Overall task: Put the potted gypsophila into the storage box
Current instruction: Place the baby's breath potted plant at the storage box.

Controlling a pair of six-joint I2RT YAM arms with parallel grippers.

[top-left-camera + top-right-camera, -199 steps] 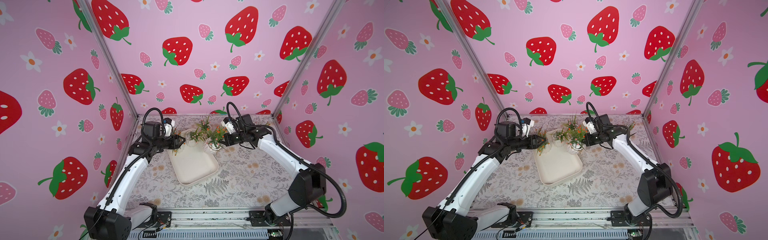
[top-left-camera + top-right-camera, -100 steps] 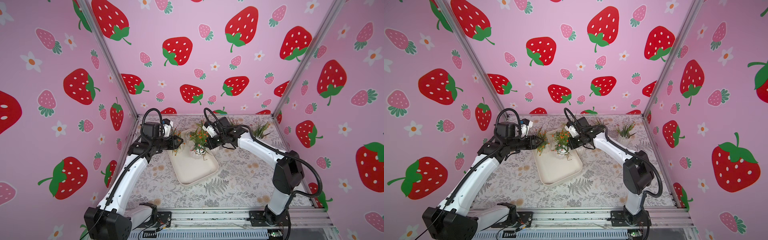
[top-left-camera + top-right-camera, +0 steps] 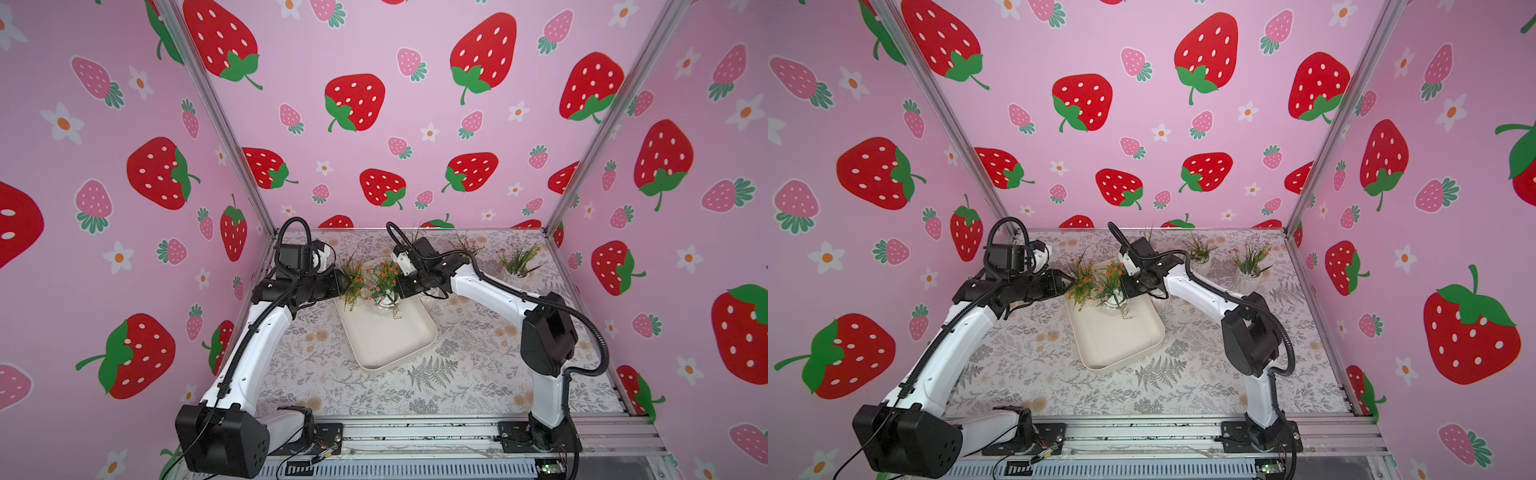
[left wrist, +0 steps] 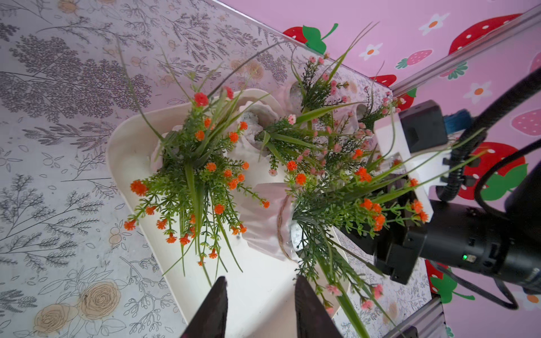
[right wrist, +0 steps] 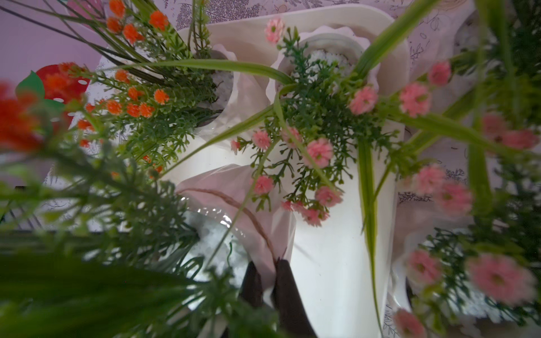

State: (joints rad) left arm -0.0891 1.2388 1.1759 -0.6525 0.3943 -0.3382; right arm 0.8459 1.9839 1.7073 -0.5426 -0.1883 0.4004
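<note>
The cream storage box [image 3: 390, 345] [image 3: 1117, 340] lies mid-table. My right gripper [image 3: 397, 293] [image 5: 266, 281] is shut on the rim of a potted gypsophila [image 3: 384, 299] [image 4: 260, 216] with orange flowers and a ribbed pale pot tied with twine. The pot hangs tilted over the box's far half; whether it touches the floor I cannot tell. An orange-flowered pot [image 4: 164, 152] and a pink-flowered one [image 5: 322, 58] stand at the box's far end. My left gripper [image 3: 343, 282] [image 4: 260, 281] is open at the box's far left side, with nothing between its fingers.
Two more potted plants [image 3: 517, 266] [image 3: 469, 245] stand at the back right of the table. Another pale pot [image 3: 1160, 299] sits beside the box under the right arm. Pink strawberry walls close in three sides.
My right arm has swung left, carrying the orange-flowered pot from beside the box to over its far half. The left arm has drawn back a little to the left.
</note>
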